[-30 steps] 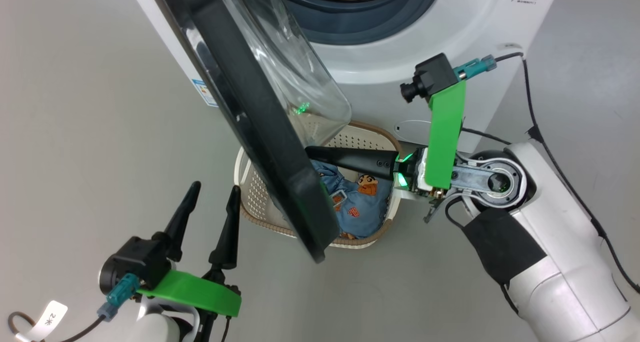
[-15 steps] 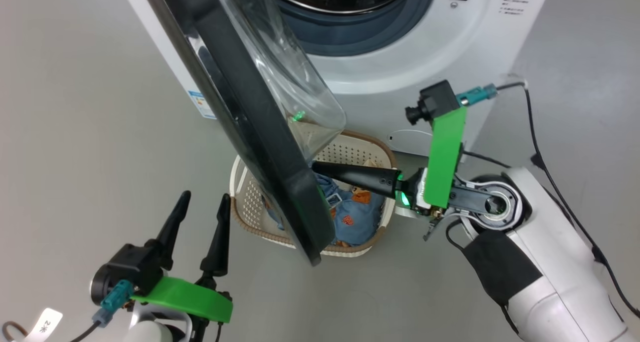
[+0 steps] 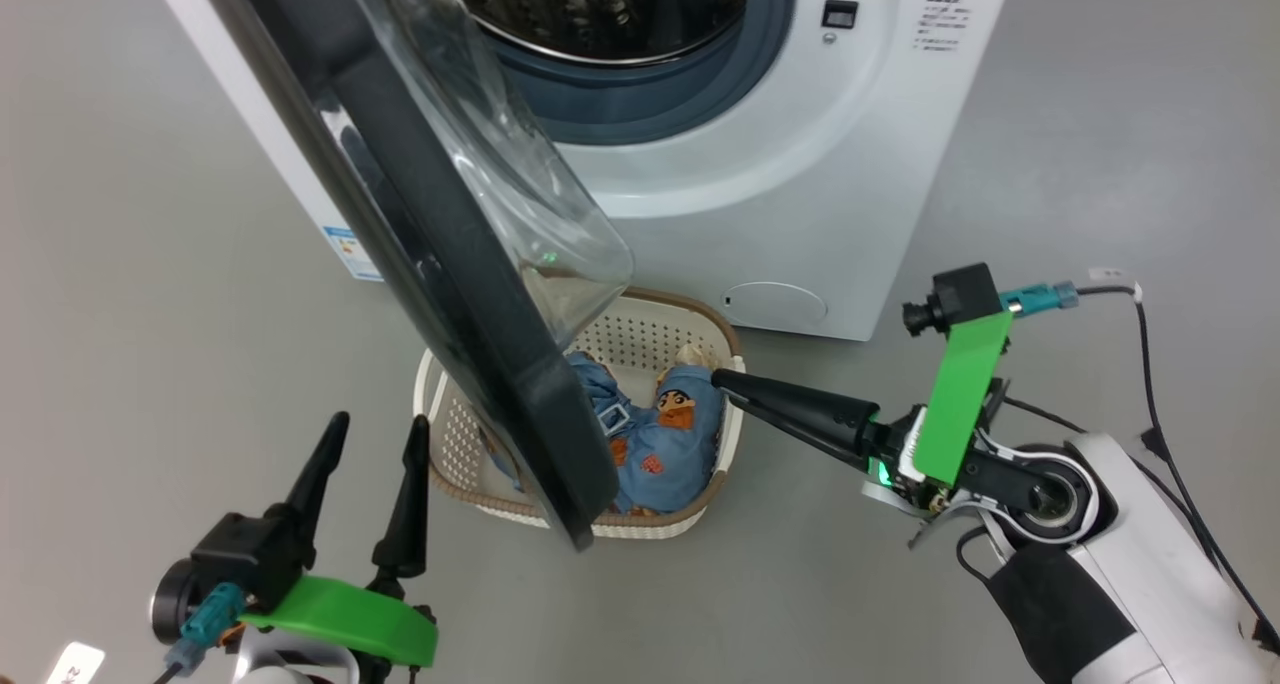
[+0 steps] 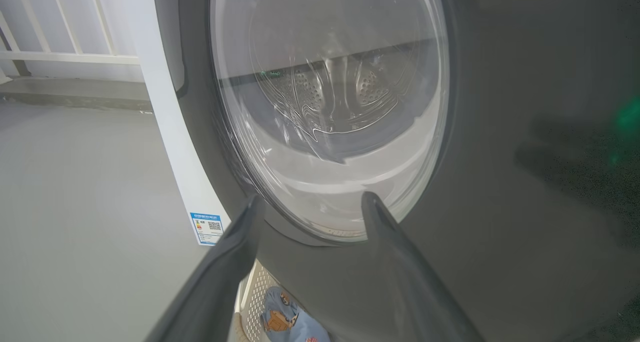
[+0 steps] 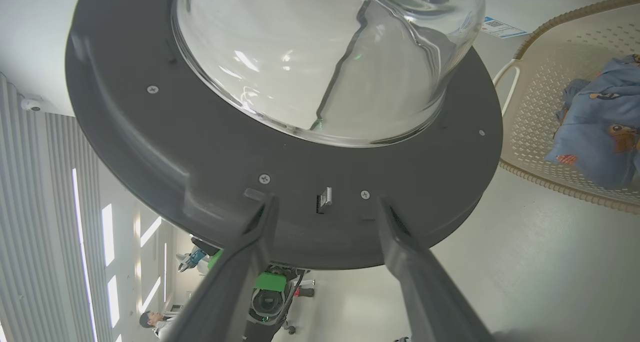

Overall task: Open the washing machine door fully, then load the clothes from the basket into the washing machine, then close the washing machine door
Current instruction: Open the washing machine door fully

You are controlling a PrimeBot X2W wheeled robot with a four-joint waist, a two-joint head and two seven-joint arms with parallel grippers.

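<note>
The washing machine (image 3: pixel 800 164) stands at the top with its steel drum (image 3: pixel 600 4) exposed. The washing machine door (image 3: pixel 450 294) stands swung out, black rim edge-on and glass bowl facing the machine. Below it on the floor sits the basket (image 3: pixel 650 339), partly hidden by the door, with the blue clothes (image 3: pixel 670 444) inside. My right gripper (image 3: pixel 722 378) hovers over the basket's right rim; in the right wrist view it (image 5: pixel 325 202) is open, empty, pointing at the door's inner rim (image 5: pixel 200 147). My left gripper (image 3: pixel 380 422) is open and empty left of the basket, facing the door's outer side (image 4: pixel 500 132).
A black cable (image 3: pixel 1150 364) runs from my right gripper's camera along my right arm. Bare floor lies left of the door and in front of the basket. A person (image 5: pixel 150 322) stands far off in the right wrist view.
My right gripper has opened and drawn back to the right, from beside the door's edge to the basket's right rim. The head camera has shifted, showing more of the drum. The left gripper stays open.
</note>
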